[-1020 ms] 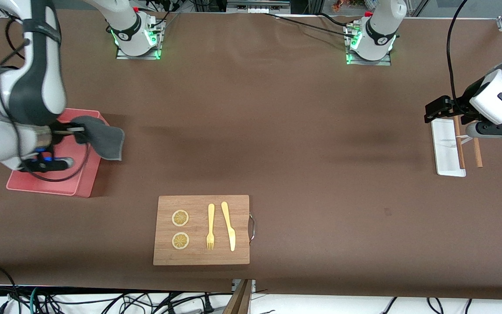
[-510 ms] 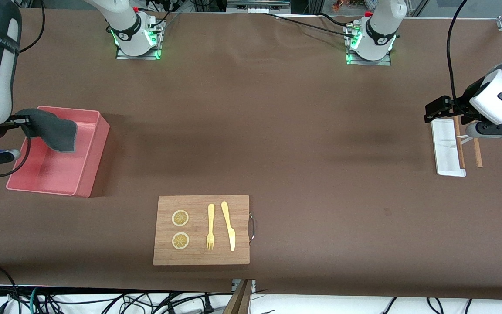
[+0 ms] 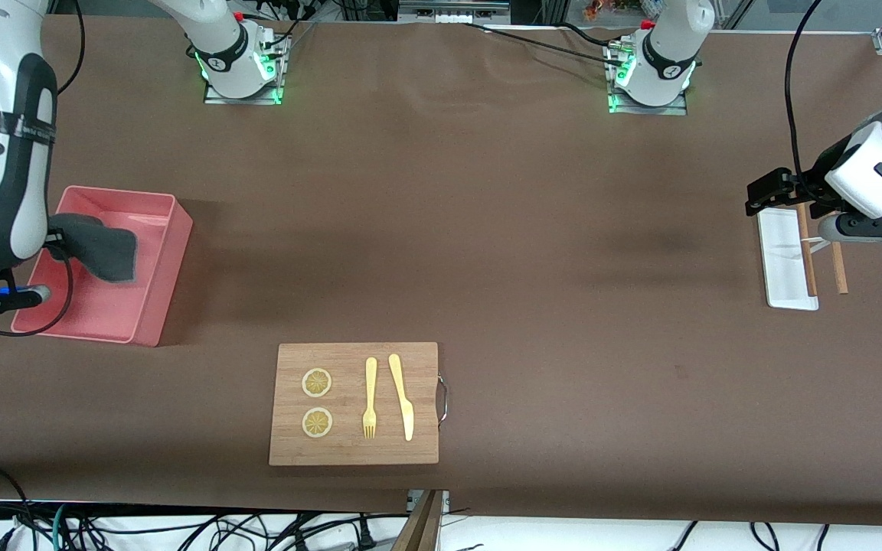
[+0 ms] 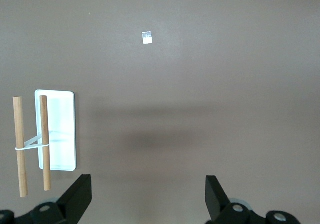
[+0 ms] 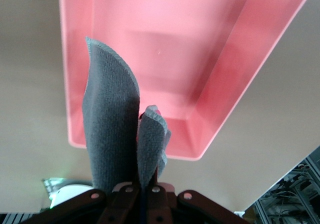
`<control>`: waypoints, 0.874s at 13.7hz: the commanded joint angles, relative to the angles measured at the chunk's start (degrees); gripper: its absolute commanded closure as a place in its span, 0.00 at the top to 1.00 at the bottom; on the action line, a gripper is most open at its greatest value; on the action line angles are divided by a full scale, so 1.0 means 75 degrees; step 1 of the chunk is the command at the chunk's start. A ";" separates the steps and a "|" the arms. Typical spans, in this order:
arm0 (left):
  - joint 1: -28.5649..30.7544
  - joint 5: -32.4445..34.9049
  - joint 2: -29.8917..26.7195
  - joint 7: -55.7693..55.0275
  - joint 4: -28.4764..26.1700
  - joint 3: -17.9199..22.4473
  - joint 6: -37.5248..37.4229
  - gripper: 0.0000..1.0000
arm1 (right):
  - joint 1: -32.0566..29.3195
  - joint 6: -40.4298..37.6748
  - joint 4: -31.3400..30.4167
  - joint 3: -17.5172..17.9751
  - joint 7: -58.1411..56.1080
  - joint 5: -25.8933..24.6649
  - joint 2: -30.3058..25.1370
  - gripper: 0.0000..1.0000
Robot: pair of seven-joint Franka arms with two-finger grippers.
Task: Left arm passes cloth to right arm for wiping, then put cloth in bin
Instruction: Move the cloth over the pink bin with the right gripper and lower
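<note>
The dark grey cloth hangs from my right gripper over the pink bin, which stands at the right arm's end of the table. In the right wrist view the fingers are shut on the cloth, which hangs in two folds over the bin. My left gripper is open and empty, up over the small white tray at the left arm's end; its fingertips show wide apart in the left wrist view.
A wooden board with two lemon slices, a fork and a knife lies near the front camera. Two wooden sticks bound with a band lie by the white tray.
My right arm has swung the cloth from beside the bin's inner edge to over the bin, and lowered it a little. The left arm has not moved.
</note>
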 commanded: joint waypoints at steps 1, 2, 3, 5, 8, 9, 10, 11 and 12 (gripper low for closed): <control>0.0031 0.0059 0.0123 0.0069 0.0244 -0.0021 -0.0112 1.00 | -0.0216 0.0989 -0.0821 0.0306 -0.0127 -0.0002 -0.0050 0.00; 0.0031 0.0059 0.0123 0.0069 0.0244 -0.0021 -0.0112 1.00 | -0.0321 0.1586 -0.1173 0.0401 -0.0127 -0.0013 -0.0039 0.00; 0.0031 0.0059 0.0123 0.0081 0.0244 -0.0021 -0.0112 1.00 | -0.0403 0.2195 -0.1455 0.0425 -0.0150 -0.0014 -0.0016 0.00; 0.0031 0.0059 0.0123 0.0093 0.0255 -0.0021 -0.0112 1.00 | -0.0474 0.2867 -0.1785 0.0588 -0.0139 -0.0002 0.0031 0.00; 0.0031 0.0059 0.0123 0.0081 0.0244 -0.0021 -0.0112 1.00 | -0.0615 0.3324 -0.1902 0.0823 -0.0092 0.0010 0.0160 0.14; 0.0031 0.0059 0.0123 0.0081 0.0244 -0.0021 -0.0123 1.00 | -0.0638 0.3546 -0.1926 0.0917 -0.0022 0.0010 0.0184 0.94; 0.0031 0.0059 0.0123 0.0081 0.0244 -0.0021 -0.0112 1.00 | -0.0662 0.3560 -0.1915 0.0952 -0.0021 0.0010 0.0149 1.00; 0.0031 0.0059 0.0123 0.0081 0.0244 -0.0021 -0.0112 1.00 | -0.0662 0.3502 -0.1845 0.0987 -0.0010 0.0056 0.0067 1.00; 0.0031 0.0059 0.0111 0.0081 0.0244 -0.0021 -0.0112 1.00 | -0.0662 0.3479 -0.1856 0.1081 -0.0056 0.0150 -0.0177 1.00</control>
